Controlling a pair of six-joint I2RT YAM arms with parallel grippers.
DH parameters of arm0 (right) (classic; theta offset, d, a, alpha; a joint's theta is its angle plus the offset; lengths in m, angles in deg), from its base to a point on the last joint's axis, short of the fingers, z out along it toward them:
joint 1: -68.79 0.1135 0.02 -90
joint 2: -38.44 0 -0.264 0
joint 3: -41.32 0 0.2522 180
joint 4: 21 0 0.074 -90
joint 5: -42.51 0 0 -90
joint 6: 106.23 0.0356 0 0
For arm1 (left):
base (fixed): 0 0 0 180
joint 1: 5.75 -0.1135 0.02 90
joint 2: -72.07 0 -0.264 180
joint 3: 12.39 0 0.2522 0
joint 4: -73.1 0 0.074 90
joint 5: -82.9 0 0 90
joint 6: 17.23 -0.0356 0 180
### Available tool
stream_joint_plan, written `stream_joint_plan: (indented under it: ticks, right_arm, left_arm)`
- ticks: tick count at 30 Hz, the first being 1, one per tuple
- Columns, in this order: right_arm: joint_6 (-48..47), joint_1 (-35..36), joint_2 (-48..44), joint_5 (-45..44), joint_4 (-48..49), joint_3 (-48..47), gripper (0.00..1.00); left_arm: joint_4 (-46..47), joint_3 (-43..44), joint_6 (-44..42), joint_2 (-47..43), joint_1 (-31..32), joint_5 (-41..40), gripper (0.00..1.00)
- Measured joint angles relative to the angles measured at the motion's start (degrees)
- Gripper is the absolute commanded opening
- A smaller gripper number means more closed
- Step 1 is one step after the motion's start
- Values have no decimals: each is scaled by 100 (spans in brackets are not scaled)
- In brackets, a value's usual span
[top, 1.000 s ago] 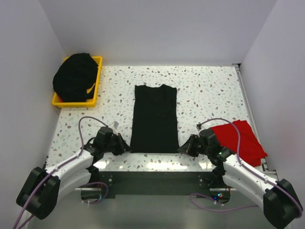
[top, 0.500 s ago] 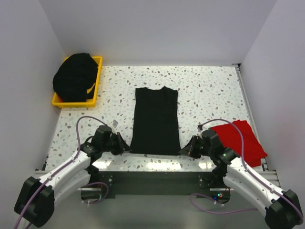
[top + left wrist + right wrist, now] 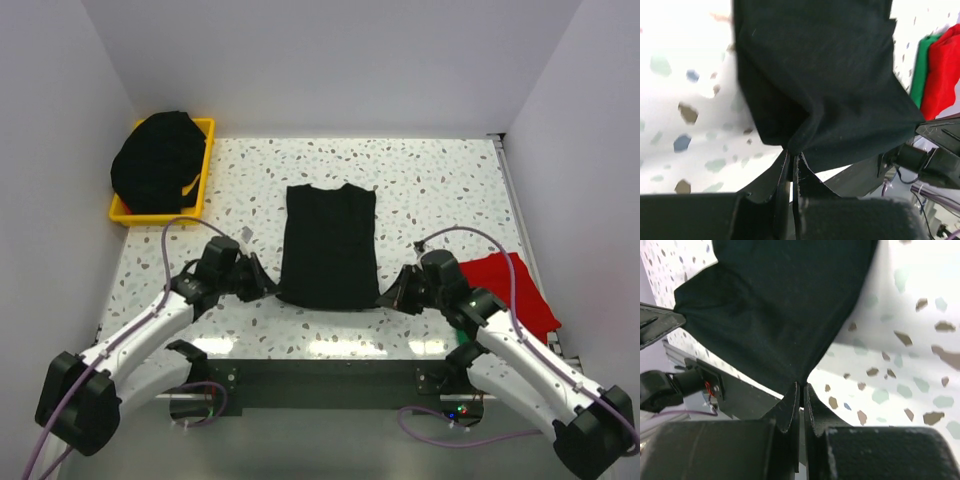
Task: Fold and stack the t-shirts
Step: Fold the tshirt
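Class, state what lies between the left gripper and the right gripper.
The black t-shirt, its near edge spanning from the left gripper to the right gripper, each shut on a corner. The top view shows it.

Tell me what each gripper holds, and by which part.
Both hold the flat black t-shirt. The left gripper pinches its near left hem corner, and the right gripper pinches its near right hem corner.
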Motion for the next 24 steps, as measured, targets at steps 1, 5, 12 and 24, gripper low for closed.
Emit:
stream_joint_plan:
  ticks: [1, 5, 12, 24]
  right_arm:
    - [-44, -2, 192, -79, -44, -201, 0]
    - [-236, -15, 872, -317, -101, -905, 0]
    - [-638, -514, 2127, -402, -15, -2057, 0]
    - [-1073, -1641, 4629, 55, 542, -4330, 0]
  left_arm:
    - [-9, 205, -46, 153, -2, -42, 0]
    - [4, 1029, -149, 831, -39, -107, 0]
    - [72, 2214, -238, 2059, -245, -98, 0]
    - [304, 4323, -240, 4061, -970, -85, 0]
